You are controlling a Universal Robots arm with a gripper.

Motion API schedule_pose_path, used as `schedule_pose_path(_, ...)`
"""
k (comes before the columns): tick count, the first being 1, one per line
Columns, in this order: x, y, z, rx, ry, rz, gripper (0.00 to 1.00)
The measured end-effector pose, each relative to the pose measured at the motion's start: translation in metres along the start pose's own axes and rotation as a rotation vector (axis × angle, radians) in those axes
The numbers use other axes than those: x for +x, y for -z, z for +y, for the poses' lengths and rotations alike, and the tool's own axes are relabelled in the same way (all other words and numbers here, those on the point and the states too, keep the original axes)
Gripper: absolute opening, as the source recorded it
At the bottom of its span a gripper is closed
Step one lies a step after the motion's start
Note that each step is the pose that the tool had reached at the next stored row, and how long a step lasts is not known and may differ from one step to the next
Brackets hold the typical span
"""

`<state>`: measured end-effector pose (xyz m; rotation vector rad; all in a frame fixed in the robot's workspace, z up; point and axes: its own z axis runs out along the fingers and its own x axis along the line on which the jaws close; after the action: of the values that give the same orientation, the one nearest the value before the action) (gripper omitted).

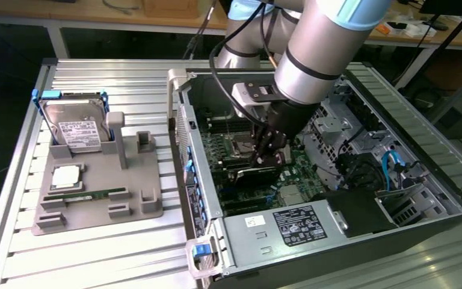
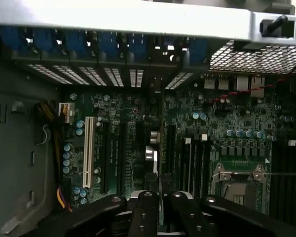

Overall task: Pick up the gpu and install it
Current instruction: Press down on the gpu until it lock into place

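The gpu (image 1: pixel 252 174), a thin black card, hangs low over the green motherboard (image 1: pixel 223 147) inside the open computer case, with my gripper (image 1: pixel 266 158) shut on its upper edge. In the wrist view the gpu (image 2: pixel 161 123) appears edge-on as a narrow dark strip. It runs from my black fingers (image 2: pixel 147 210) toward the rear slot openings (image 2: pixel 138 76), in line with the dark expansion slots to one side of the white slot (image 2: pixel 89 153). Whether the card's edge touches a slot I cannot tell.
A grey fixture tray (image 1: pixel 147 205) on the exterior view's left carries a hard drive (image 1: pixel 79 129), a CPU (image 1: pixel 65 176) and a green RAM stick (image 1: pixel 86 194). The case wall (image 1: pixel 184 150), power supply (image 1: pixel 295 223), drive cage (image 1: pixel 351 129) and blue cables (image 1: pixel 396 162) stand clear of the gripper.
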<state>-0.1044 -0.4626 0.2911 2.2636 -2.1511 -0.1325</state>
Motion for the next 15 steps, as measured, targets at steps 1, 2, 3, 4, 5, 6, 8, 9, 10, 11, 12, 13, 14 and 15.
schedule_pose_path(1,0.0002,0.0002,-0.0031,0.0013,0.0,0.0002,0.16)
schedule_pose_path(2,0.0003,0.0004,-0.0058,0.0024,0.0,0.0002,0.16)
schedule_pose_path(3,0.0004,0.0005,-0.0079,0.0031,0.0,0.0002,0.16)
schedule_pose_path(4,0.0004,0.0005,-0.008,0.0031,0.0,0.0003,0.16)
schedule_pose_path(5,0.0004,0.0005,-0.008,0.0031,0.0,0.0003,0.16)
schedule_pose_path(6,0.0004,0.0005,-0.008,0.0032,0.0,0.0002,0.16)
schedule_pose_path(8,0.0004,0.0005,-0.0081,0.0032,0.0,0.0002,0.16)
schedule_pose_path(9,0.0004,0.0005,-0.0081,0.0032,0.0,0.0002,0.16)
schedule_pose_path(10,0.0004,0.0005,-0.0081,0.0031,0.0,0.0002,0.16)
schedule_pose_path(11,0.0004,0.0005,-0.0081,0.0032,0.0,0.0002,0.16)
schedule_pose_path(12,0.0004,0.0005,-0.0081,0.0031,0.0,0.0002,0.16)
schedule_pose_path(13,0.0004,0.0005,-0.0081,0.0032,0.0,0.0002,0.16)
schedule_pose_path(14,0.0004,0.0005,-0.0081,0.0032,0.0,0.0002,0.16)
schedule_pose_path(15,0.0004,0.0005,-0.0081,0.0032,0.0,0.0002,0.16)
